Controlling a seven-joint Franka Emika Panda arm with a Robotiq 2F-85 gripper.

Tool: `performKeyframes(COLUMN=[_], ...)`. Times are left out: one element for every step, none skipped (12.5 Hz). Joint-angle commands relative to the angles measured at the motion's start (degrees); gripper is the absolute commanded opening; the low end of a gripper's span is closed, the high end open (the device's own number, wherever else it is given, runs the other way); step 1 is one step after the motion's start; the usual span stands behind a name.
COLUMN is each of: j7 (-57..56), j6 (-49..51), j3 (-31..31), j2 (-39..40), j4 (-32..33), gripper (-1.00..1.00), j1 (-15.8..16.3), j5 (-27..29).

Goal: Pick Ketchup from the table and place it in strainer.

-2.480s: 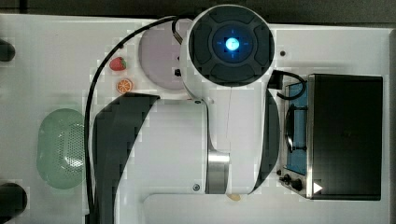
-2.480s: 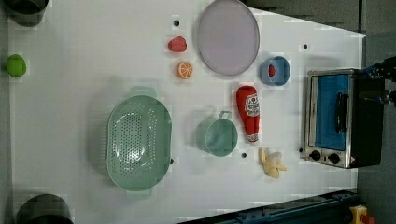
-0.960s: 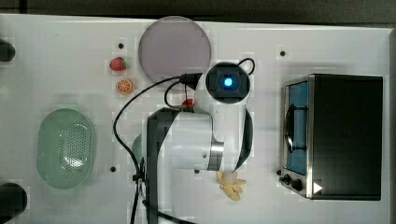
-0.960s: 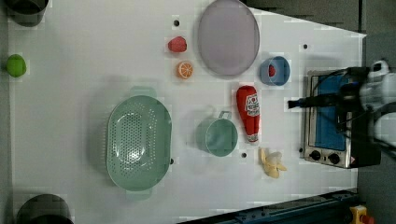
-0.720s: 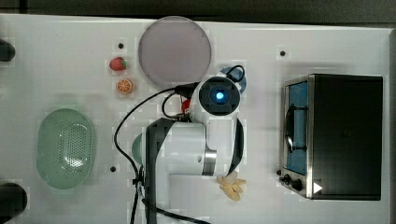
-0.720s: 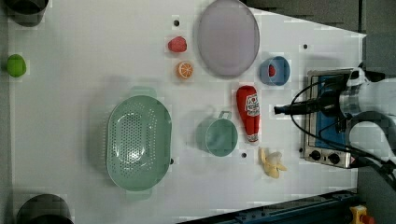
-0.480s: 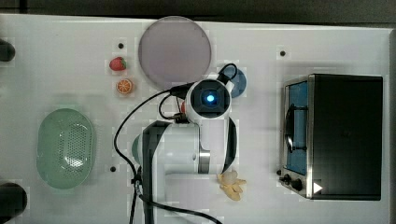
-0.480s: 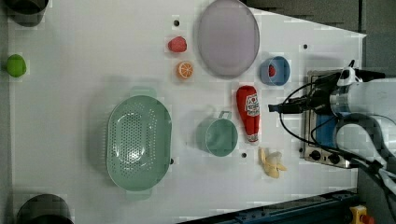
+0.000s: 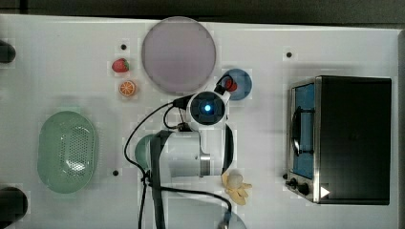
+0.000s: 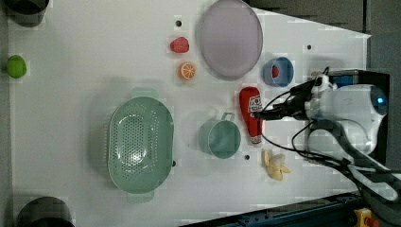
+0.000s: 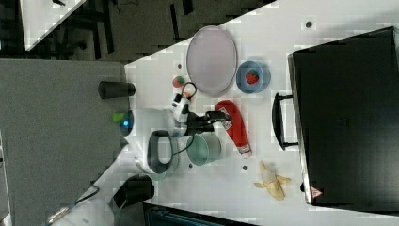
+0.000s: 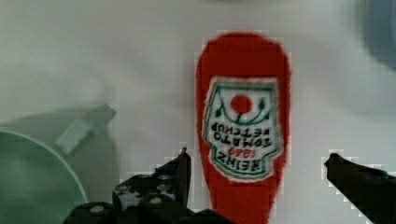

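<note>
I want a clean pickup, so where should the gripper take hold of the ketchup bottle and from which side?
Grip the ketchup across its labelled body, from straight above: it lies flat on the table, and the open gripper already straddles it.

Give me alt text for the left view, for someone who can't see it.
A white robot arm reaches in from the left view's right, its open gripper at a red ketchup bottle lying on a white table. Left of the bottle sit a teal cup and a mint-green strainer, which holds nothing.
</note>
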State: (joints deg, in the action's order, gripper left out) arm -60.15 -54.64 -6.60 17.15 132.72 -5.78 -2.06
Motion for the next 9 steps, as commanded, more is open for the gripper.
performKeyframes(j7=[0.13, 0.72, 0.97, 1.53, 2.07, 2.07, 2.06, 2.07, 2.07], j6=[-5.14, -6.73, -7.71, -8.39, -8.9, -9.38, -9.54, -9.49, -9.38], j3=[0.11, 0.12, 0.12, 0.21, 0.33, 0.3, 0.21, 0.2, 0.21], j2=[2.12, 3.14, 4.08, 4.97, 5.81, 6.41, 6.55, 6.23, 5.76], j4=[0.95, 1.41, 1.9, 2.19, 2.23, 2.24, 2.17, 2.04, 2.04], gripper=[1.0, 1.0, 1.0, 1.0, 0.92, 0.68, 0.43, 0.22, 0.22], j1=[0.72, 0.81, 0.83, 0.84, 0.84, 0.85, 0.88, 0.91, 0.91], j5=[-0.77, -0.77, -0.77, -0.77, -0.77, -0.77, -0.77, -0.77, -0.77])
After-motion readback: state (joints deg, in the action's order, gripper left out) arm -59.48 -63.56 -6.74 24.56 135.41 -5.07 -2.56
